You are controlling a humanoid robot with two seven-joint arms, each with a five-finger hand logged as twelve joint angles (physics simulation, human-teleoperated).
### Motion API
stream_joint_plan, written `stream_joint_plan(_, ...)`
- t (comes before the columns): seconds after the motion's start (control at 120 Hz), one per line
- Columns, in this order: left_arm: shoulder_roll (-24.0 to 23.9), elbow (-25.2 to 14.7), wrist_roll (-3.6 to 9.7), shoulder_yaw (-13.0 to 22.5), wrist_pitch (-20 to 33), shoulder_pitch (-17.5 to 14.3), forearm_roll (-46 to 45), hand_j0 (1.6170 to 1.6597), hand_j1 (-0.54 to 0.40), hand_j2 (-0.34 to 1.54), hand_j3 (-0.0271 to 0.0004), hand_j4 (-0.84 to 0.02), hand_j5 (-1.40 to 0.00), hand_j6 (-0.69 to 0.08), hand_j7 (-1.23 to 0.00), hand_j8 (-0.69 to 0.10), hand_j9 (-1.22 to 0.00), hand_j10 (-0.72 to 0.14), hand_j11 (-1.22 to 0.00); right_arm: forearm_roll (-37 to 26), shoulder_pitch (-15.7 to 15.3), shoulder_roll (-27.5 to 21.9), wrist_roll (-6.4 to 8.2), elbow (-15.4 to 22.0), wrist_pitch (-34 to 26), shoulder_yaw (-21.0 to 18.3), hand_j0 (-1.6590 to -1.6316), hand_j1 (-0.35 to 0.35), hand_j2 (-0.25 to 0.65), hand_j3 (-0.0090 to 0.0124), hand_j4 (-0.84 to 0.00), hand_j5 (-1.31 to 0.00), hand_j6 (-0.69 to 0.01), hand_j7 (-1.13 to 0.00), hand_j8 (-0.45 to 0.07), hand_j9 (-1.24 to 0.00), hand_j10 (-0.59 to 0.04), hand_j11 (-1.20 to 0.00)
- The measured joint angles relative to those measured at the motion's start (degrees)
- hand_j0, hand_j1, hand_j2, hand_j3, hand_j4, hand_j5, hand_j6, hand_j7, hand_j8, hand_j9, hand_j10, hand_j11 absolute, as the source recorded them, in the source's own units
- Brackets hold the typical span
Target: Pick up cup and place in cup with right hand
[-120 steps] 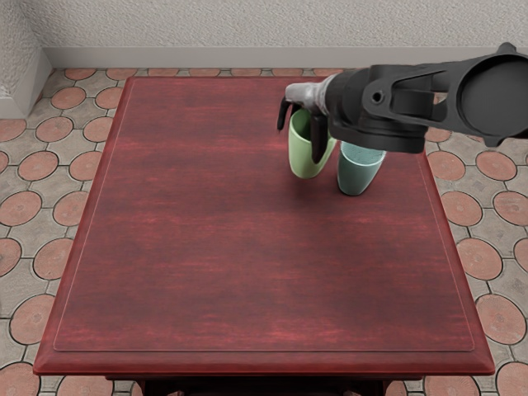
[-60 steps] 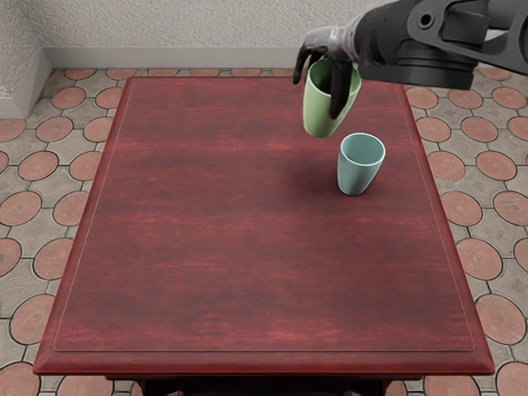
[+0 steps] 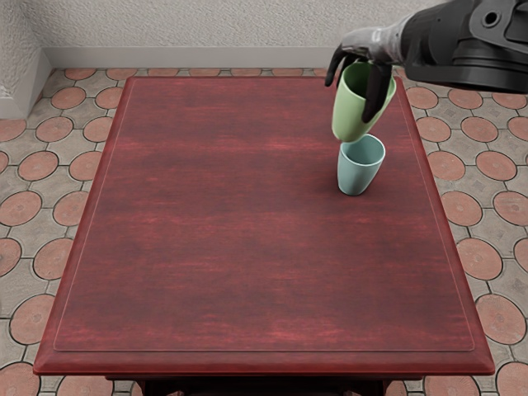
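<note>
So the right hand [image 3: 368, 51] is reaching in from the right edge up top, and its dark fingers are curling partway closed, holding the green cup [image 3: 351, 111] between them. They're staying about a cup's width apart, with one dark digit running down the near right side of the cup and the others bending over by the rim on the left. The green cup is hanging right below the palm, off the table, mouth up but leaning, with its base pointing down and a bit to the left.

The teal cup [image 3: 360, 172] is standing upright on the red wooden table [image 3: 206, 239], toward the far right part of the top. It's sitting lower than the hand, and the green cup's bottom is showing just above the left side of its rim. I honestly can't tell from this angle if the two are touching, but the green one isn't sitting inside it. The black right arm [image 3: 462, 54] is stretching across the upper right corner, with a pale textured wall [image 3: 206, 29] showing behind the table.
</note>
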Motion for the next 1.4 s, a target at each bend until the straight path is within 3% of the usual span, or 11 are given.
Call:
stream_joint_plan(0.542,0.0,0.06,0.0,0.17,0.0,-0.18,-0.01,1.6581,0.349,0.0,0.0,0.0,0.0,0.0,0.0,0.0,0.0,0.0,0.0,-2.74,-4.05,-2.53,0.0,0.58,-0.27,0.18,-1.6522,0.036,-0.147,-0.0001,-0.438,-0.62,-0.385,-0.59,-0.254,-0.61,-0.299,-0.61)
stream_joint_plan(1.208,0.0,0.09,0.0,0.2,0.0,-0.53,-0.03,1.6581,0.349,0.0,0.0,0.0,0.0,0.0,0.0,0.0,0.0,0.0,0.0,-4.03,-7.58,-1.94,0.01,-2.67,-0.45,0.4,-1.6529,0.027,-0.159,-0.0003,-0.43,-0.57,-0.406,-0.57,-0.275,-0.58,-0.318,-0.58)
stream_joint_plan(1.342,0.0,0.09,0.0,0.19,0.0,-0.53,-0.04,1.6581,0.349,0.0,-0.0001,0.0,0.0,0.0,0.0,0.0,0.0,0.0,0.0,-4.15,-7.91,-1.46,-0.03,-3.47,-0.35,0.44,-1.652,0.039,-0.139,0.0,-0.42,-0.57,-0.411,-0.55,-0.263,-0.56,-0.347,-0.58)
stream_joint_plan(1.375,0.0,0.09,0.0,0.19,0.0,-0.53,-0.04,1.6581,0.349,0.0,-0.0001,0.0,0.0,0.0,0.0,0.0,0.0,0.0,0.0,-4.17,-7.93,-1.14,-0.03,-3.76,-0.37,0.47,-1.653,0.055,-0.074,0.0005,-0.421,-0.56,-0.408,-0.55,-0.264,-0.56,-0.342,-0.58)
stream_joint_plan(1.4,0.0,0.09,0.0,0.18,0.0,-0.53,-0.03,1.6581,0.349,0.0,-0.0001,0.0,0.0,0.0,0.0,0.0,0.0,0.0,0.0,-4.14,-7.9,-0.87,-0.02,-3.92,-0.36,0.66,-1.653,0.046,-0.082,0.0,-0.418,-0.55,-0.408,-0.55,-0.253,-0.55,-0.348,-0.57)
